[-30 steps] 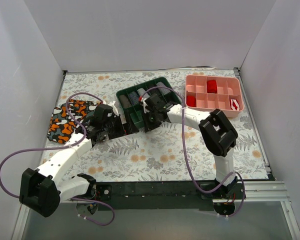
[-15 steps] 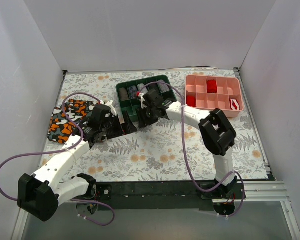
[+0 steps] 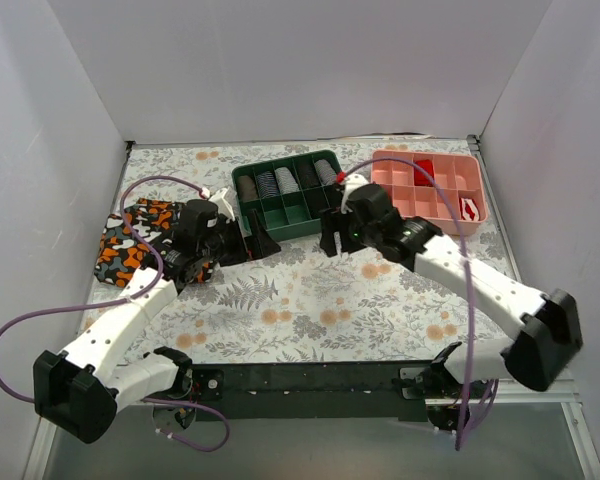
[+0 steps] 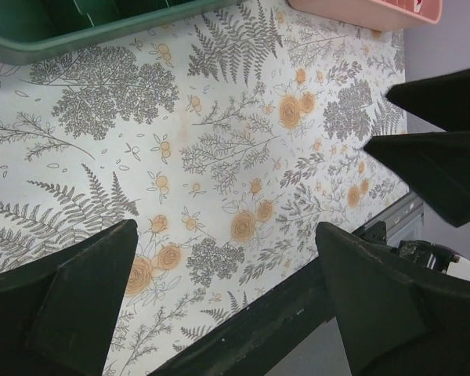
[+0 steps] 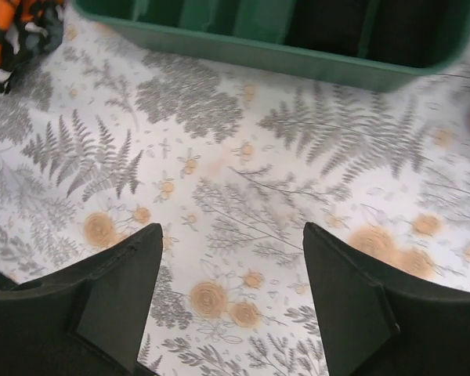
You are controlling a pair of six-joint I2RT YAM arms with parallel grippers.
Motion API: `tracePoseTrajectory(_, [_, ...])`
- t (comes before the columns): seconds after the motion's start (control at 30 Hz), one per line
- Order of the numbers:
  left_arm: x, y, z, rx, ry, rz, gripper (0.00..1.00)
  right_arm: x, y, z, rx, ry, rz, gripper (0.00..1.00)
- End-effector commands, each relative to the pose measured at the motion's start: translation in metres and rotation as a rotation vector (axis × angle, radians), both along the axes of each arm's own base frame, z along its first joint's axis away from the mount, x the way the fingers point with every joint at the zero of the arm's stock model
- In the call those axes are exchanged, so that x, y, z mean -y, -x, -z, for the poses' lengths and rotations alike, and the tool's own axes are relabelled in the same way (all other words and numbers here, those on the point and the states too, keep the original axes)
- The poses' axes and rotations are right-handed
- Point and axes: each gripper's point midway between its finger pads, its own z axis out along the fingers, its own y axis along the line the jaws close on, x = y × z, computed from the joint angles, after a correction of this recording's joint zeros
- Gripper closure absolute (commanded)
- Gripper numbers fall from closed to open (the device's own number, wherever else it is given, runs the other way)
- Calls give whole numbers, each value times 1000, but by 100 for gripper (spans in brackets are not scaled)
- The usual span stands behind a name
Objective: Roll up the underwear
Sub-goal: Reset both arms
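Observation:
No black underwear lies loose on the floral table. Dark and striped fabric rolls (image 3: 248, 186) fill the back row of the green tray (image 3: 300, 228). Black fabric (image 5: 329, 23) shows in its right-hand compartments. I cannot tell which roll is the underwear. My right gripper (image 3: 327, 232) (image 5: 232, 235) hovers open and empty just in front of the tray's right end. The left gripper (image 3: 252, 243) (image 4: 225, 235) stands wide open and empty at the tray's left front corner, over bare cloth.
The orange camouflage garment (image 3: 135, 240) (image 5: 16, 31) lies crumpled at the left, beside the left arm. A pink compartment tray (image 3: 385, 160) with red items (image 3: 423, 170) sits at the back right. White walls enclose three sides; a black rail runs along the near edge (image 4: 298, 313).
The right gripper has opened and pulled out of the green tray, moving right and up. The tray has settled back. The left gripper has stayed open, almost in place.

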Motion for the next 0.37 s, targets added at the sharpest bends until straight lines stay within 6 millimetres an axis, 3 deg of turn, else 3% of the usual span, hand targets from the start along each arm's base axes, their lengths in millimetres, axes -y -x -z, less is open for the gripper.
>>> tracePoseTrajectory(0.0, [-3, -8, -31, 105, 38, -28, 2, 84, 1, -16, 76, 44, 254, 19])
tracePoseTrajectory(0.07, [-4, -7, -29, 111, 40, -35, 2, 126, 9, -17, 91, 54, 368, 18])
tracePoseTrajectory(0.13, [-5, -5, -29, 122, 47, -40, 2, 153, 16, -15, 96, 53, 473, 15])
tracePoseTrajectory(0.17, [-6, -4, -29, 127, 47, -42, 2, 167, 19, -24, 128, 25, 521, 15])
tracePoseTrajectory(0.33, [-25, -11, -25, 200, 18, -145, 2, 201, 33, 12, 109, 60, 671, 12])
